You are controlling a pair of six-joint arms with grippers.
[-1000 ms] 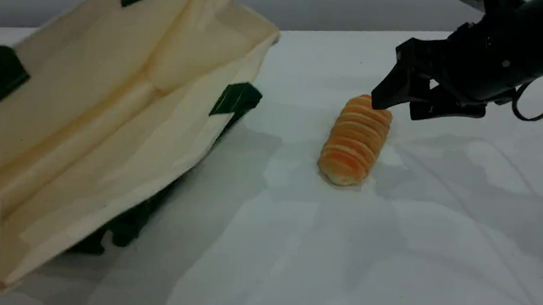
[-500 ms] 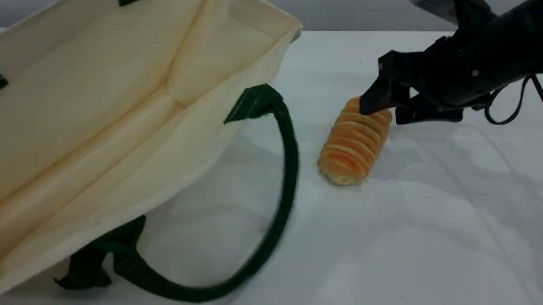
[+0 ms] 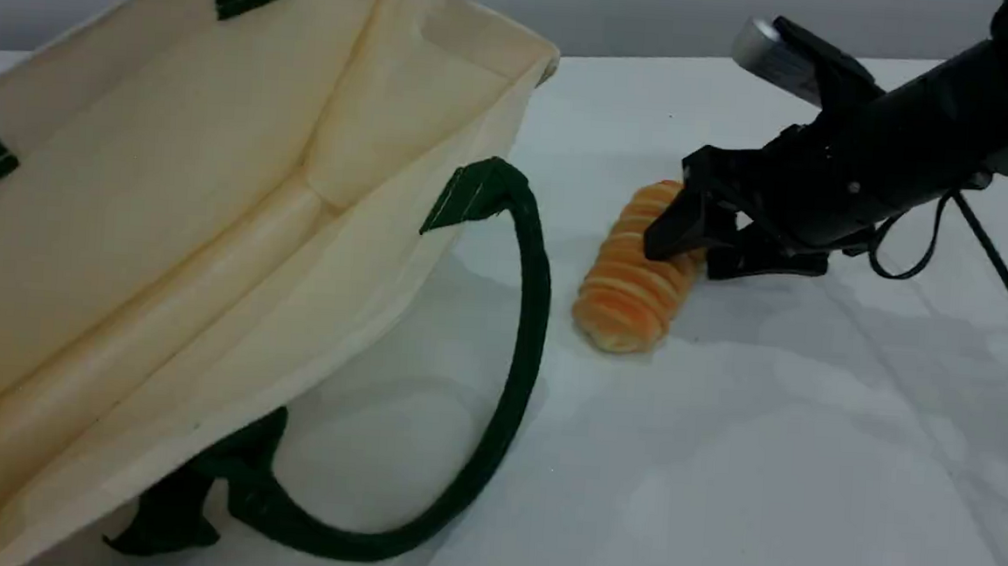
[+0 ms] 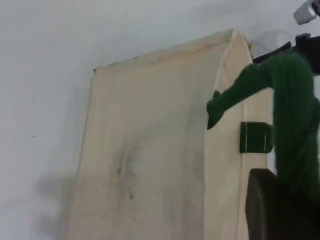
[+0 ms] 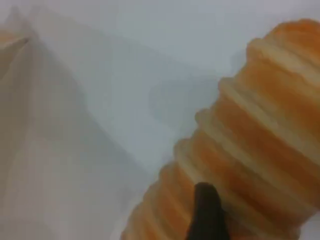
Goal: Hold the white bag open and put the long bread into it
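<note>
The white bag [image 3: 167,210] lies at the left with its mouth gaping toward the middle of the table. Its lower green handle [image 3: 530,320] loops out over the table. In the left wrist view the bag's outer side [image 4: 150,150] fills the middle of the frame, and its upper green handle [image 4: 292,105] runs down into my left gripper [image 4: 287,187], which is shut on it. The long bread [image 3: 631,286] lies right of the bag. My right gripper [image 3: 689,255] is open, one fingertip [image 5: 206,210] on top of the ridged crust [image 5: 250,150] and the other at the bread's right side.
The white table [image 3: 720,471] spreads out in front of and to the right of the bread. A black cable [image 3: 1007,279] hangs from the right arm. The green handle loop lies between the bag's mouth and the bread.
My right gripper came down and leftward onto the bread, nudging it slightly left. The bag's mouth rose and widened, and its lower green handle flopped out onto the table.
</note>
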